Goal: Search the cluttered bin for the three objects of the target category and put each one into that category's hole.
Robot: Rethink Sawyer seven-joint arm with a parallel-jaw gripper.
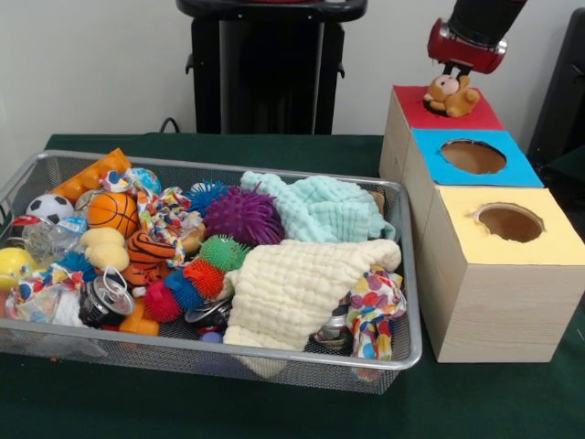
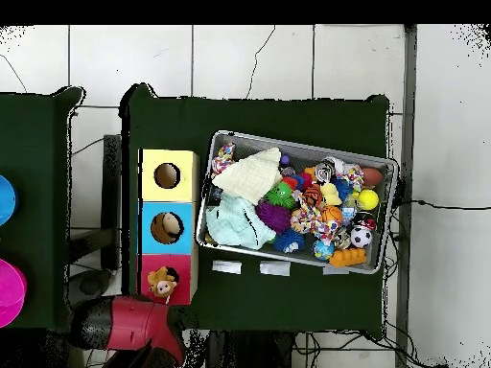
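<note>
My gripper [image 1: 450, 73] is at the top right, over the red-topped box [image 1: 475, 117]. It is shut on the head of the tan-orange bear [image 1: 451, 95], which hangs over the red surround and hides the hole. Seen from overhead, the bear [image 2: 161, 284] covers the red box's opening [image 2: 165, 276]. The wire-mesh bin [image 1: 408, 274] lies to the left. In it, the orange black-striped tiger [image 1: 151, 249] lies beside the pale yellow plush [image 1: 105, 247], left of centre.
The blue-surrounded hole [image 1: 473, 156] and yellow-surrounded hole [image 1: 509, 222] are in line with the red box. The bin also holds spiky balls [image 1: 242, 215], a basketball [image 1: 112, 212], a mint cloth [image 1: 320, 206] and a cream cloth [image 1: 292, 283]. My arm [image 2: 125, 324] reaches in over the table edge.
</note>
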